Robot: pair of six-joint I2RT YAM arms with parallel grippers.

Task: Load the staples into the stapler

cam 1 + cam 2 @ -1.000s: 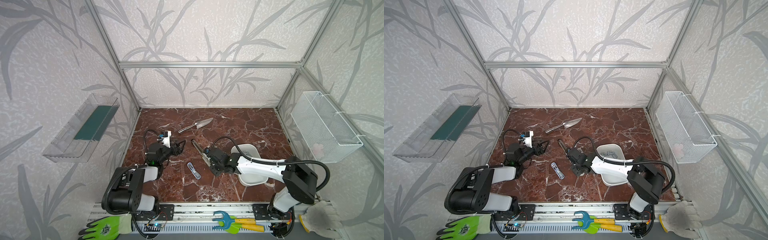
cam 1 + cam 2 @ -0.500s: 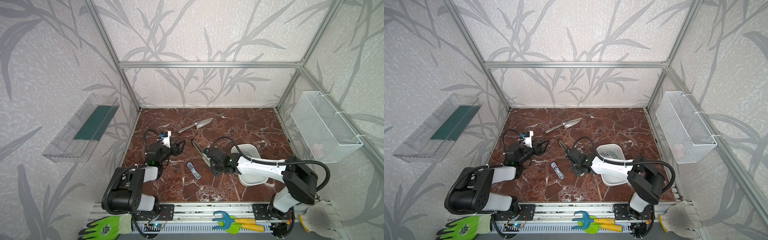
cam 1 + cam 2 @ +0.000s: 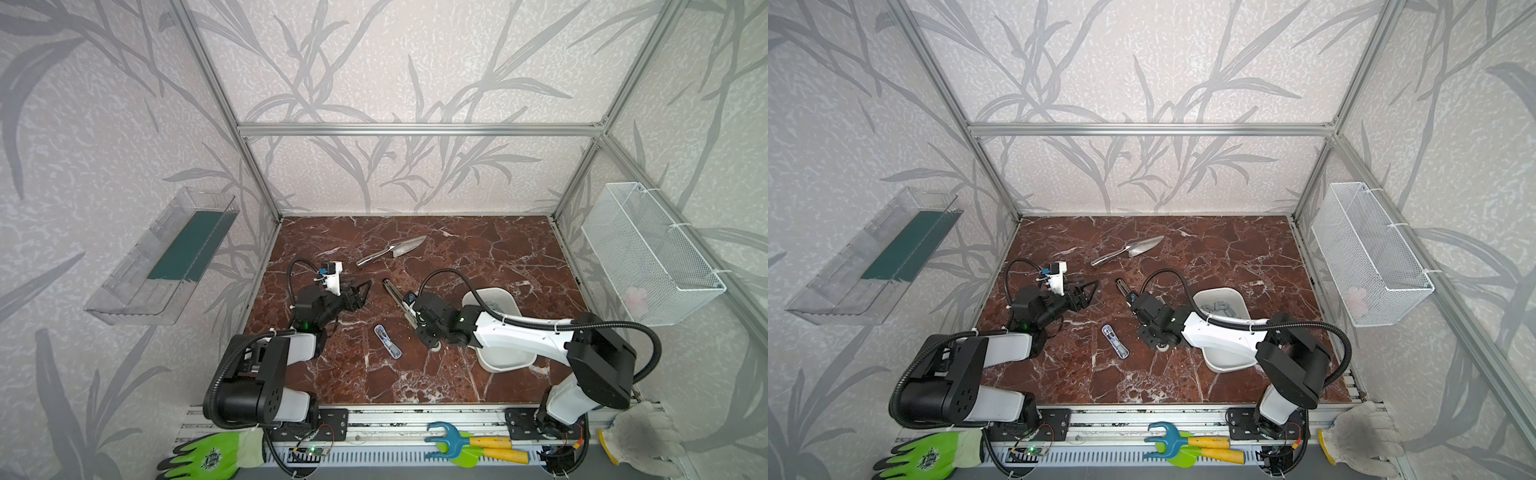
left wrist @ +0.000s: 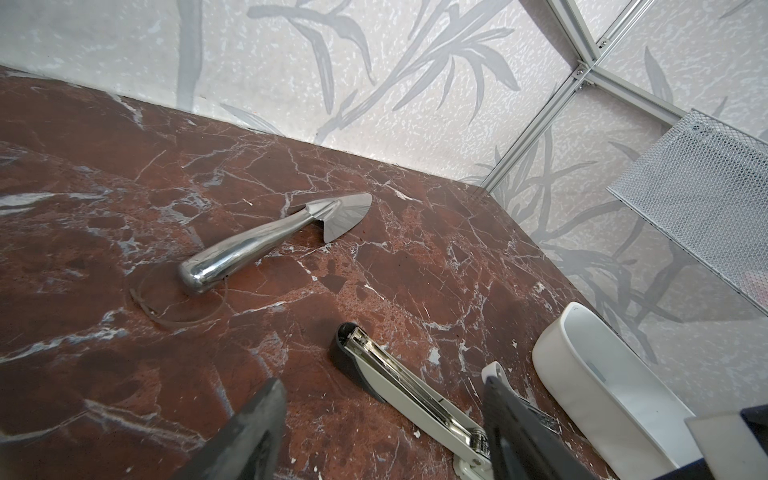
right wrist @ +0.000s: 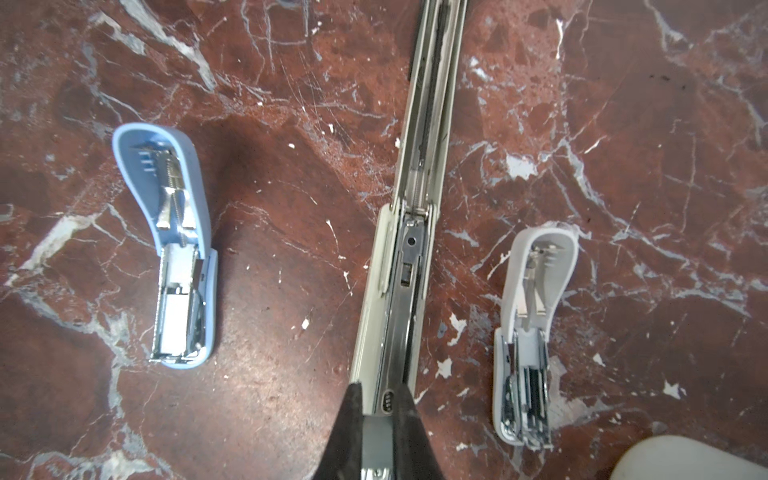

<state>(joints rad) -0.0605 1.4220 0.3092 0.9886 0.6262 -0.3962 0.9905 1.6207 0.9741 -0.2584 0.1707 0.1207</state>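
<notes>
Found the right gripper [image 5: 380, 401] closed on a small grey strip of staples, above the long stapler [image 5: 399, 291], opened flat on the table [image 5: 270, 291]. Saw the left gripper [image 4: 382, 379] with jaws apart, holding nothing. Made out the staples [image 3: 1219, 309] only dimly in the white tub [image 4: 565, 374], partly hidden behind the right arm [image 3: 1217, 332]. Could not tell their count.

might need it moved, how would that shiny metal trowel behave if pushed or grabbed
The trowel looks polished metal, so probably stiff and heavy for its size. Its smooth rounded handle may slip in jaws. Pushed, its wide blade should stop rolling.
</notes>
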